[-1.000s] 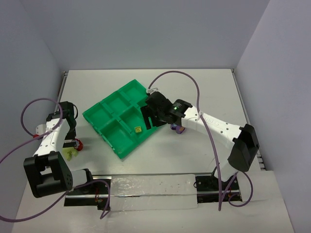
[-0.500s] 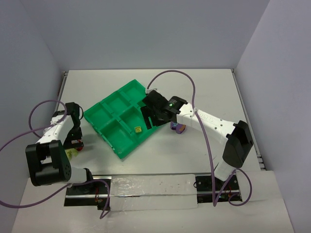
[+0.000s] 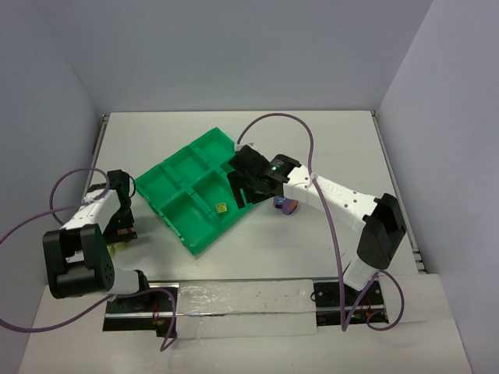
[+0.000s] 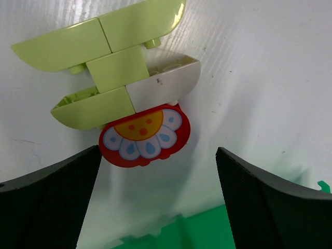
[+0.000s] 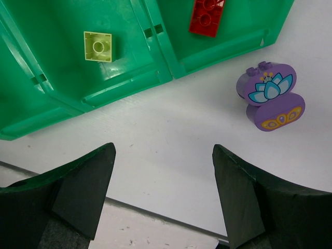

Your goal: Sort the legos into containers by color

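Left gripper (image 4: 157,176): spread wide, empty — over red flower lego (image 4: 144,136), left of green tray (image 3: 175,167).
Right gripper (image 5: 163,155): parted, empty — purple lego (image 5: 271,96) just right of tray.

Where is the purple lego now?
The purple lego lies on the table, right of centre in the top view, just outside the green tray compartment holding a red brick.
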`<state>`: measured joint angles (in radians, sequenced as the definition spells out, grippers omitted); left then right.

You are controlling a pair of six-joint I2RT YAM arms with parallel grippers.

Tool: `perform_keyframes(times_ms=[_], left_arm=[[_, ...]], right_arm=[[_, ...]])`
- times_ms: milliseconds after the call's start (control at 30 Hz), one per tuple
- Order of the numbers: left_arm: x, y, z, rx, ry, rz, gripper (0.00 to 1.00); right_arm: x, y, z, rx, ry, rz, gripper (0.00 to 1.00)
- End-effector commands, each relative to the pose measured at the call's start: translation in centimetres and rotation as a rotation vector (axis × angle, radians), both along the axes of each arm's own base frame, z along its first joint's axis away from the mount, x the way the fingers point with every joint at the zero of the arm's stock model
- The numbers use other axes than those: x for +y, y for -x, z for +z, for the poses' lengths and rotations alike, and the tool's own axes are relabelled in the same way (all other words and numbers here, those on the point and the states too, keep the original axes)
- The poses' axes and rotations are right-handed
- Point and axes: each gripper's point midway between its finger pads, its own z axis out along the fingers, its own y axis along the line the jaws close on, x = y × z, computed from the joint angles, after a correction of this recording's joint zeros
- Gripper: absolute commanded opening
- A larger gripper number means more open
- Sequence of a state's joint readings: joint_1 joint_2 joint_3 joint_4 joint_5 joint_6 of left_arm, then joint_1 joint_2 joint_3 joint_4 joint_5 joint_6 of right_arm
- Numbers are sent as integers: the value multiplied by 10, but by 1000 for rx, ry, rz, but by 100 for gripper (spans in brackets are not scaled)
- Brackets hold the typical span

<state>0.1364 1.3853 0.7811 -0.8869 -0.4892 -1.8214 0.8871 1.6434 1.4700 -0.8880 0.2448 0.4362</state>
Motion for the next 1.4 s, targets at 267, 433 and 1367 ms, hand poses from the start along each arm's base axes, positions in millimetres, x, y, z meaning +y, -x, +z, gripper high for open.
perform_keyframes(times_ms=[267, 433, 1367], left_arm=[[8, -8, -2, -19, -31, 46, 99], [8, -7, -5, -36, -24, 67, 99], [19, 2, -12, -36, -21, 174, 85]], right_arm=[[3, -10, 9, -22, -3, -14, 83], [3, -10, 8, -18, -2, -13, 83], [5, -8, 2, 3, 4, -6, 83]])
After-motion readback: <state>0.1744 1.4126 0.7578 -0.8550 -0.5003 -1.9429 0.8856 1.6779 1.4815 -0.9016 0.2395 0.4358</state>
